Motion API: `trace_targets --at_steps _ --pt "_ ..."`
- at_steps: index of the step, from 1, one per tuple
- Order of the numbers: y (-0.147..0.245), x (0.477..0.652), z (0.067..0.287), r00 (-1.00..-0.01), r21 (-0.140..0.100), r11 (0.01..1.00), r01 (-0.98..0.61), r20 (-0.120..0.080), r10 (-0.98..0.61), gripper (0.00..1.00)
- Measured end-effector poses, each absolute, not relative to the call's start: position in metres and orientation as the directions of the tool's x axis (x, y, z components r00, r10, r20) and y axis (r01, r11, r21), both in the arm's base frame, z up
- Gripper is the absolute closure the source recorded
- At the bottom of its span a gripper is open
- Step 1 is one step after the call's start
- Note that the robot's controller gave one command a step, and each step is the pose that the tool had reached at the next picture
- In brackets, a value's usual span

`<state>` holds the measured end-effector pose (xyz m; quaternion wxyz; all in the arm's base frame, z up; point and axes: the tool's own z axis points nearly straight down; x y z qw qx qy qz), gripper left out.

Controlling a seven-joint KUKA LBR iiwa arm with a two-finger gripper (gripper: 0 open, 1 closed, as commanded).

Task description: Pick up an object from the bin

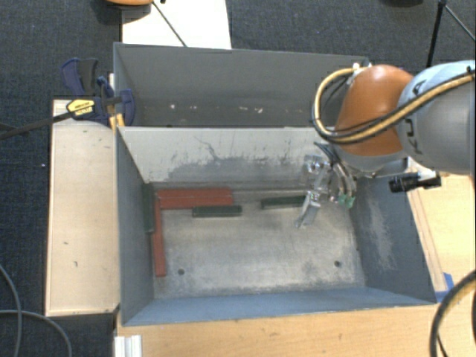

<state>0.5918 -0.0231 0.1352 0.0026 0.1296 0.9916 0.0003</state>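
Few bars [193,198], scuffed bin floor [260,255], dark carpet [44,36]

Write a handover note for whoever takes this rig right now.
Gripper: low in the bin, right of the middle, just beside the right end of a short dark green bar; whether it touches the bar cannot be told.
Things: a second dark green bar lies further left. A red-brown bar lies along the far side of the floor, and another red-brown bar lies along the left wall.
Done: nothing lifted; all the pieces are still in the bin.
Left: grasp one piece, probably the nearest green bar, and lift it out.
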Motion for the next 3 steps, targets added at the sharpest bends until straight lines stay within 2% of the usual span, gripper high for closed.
trace_targets --at_steps 1,2,3 --pt "-0.022 0.592 0.076 -0.934 0.002 0.934 0.357 -0.004 0.357 0.0" --pt "-0.023 0.596 0.062 -0.935 0.004 0.935 0.355 -0.015 0.355 1.0" --pt "-0.023 0.593 0.067 -0.938 0.003 0.938 0.348 -0.012 0.348 1.0"
